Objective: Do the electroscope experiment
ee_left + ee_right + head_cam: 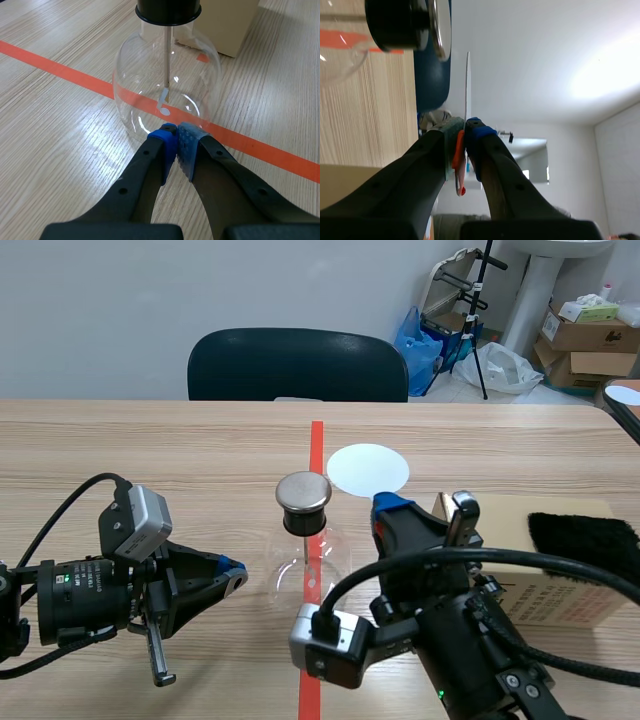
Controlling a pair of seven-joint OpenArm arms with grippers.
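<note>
We note the electroscope (303, 540) at frame centre, the left tool (176, 129) closed on nothing at its glass base and the right tool (464, 125) clamped on a white disc (368, 468) beside its cap (303, 491): we judge a careless nudge from either could topple it.

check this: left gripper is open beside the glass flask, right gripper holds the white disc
No: the left wrist view shows the left gripper shut, pads together on nothing. It is beside the glass flask, and the right gripper holds the white disc.
</note>
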